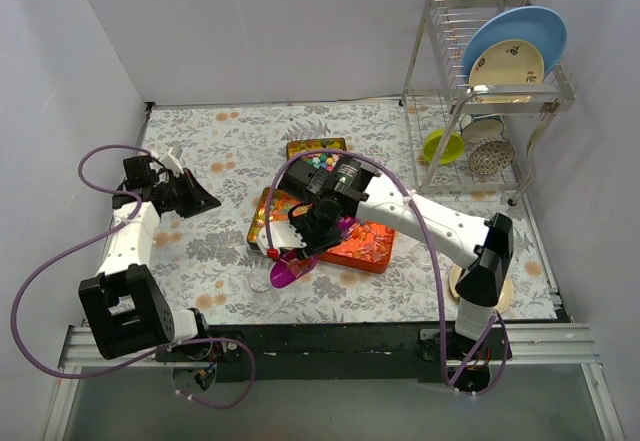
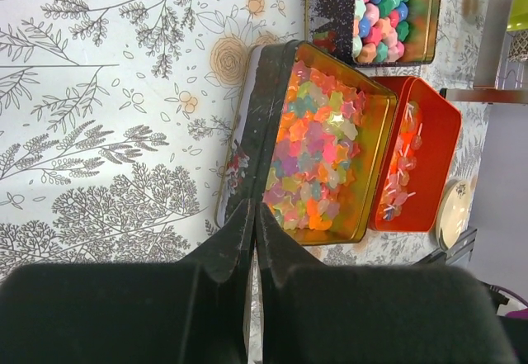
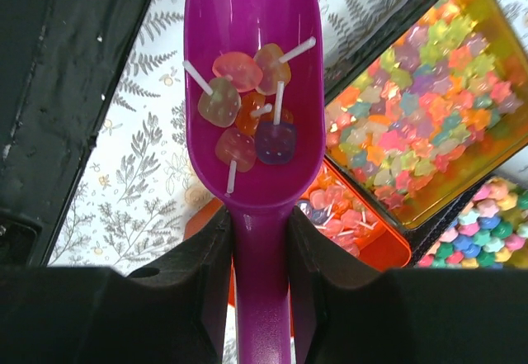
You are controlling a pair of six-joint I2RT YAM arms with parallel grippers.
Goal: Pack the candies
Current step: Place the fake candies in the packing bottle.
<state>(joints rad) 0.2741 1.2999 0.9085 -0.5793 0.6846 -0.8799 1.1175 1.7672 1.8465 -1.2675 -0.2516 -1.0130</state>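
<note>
Top and wrist views, 1 moment. Your right gripper (image 3: 260,244) is clamped on the handle of the purple scoop (image 3: 254,67). The bowl carries roughly 6 candies (image 3: 239,145), translucent pieces on white sticks, and hangs over the table (image 1: 200,251) at the near left of the containers. The other candies lie in 3 containers: a gold tin (image 2: 375,174) of star-shaped pieces, an orange tray (image 2: 441,133) of stick pieces just right of it, and a far tin (image 2: 330,5) of pastel lumps. Your left gripper (image 2: 252,228) is clenched on nothing, well left of the tins.

Handling: the candies look light, hard and loose, likely to slide on the smooth plastic. Hold them only through the scoop handle, as now, and keep the bowl level until you are over the target.

Hard to make out: in the top view a pale clear shape (image 1: 262,281) sits just beside the scoop tip, too faint to identify. The right arm covers part of the gold tin and the tray there. Overlap in the bowl leaves the count uncertain.
</note>
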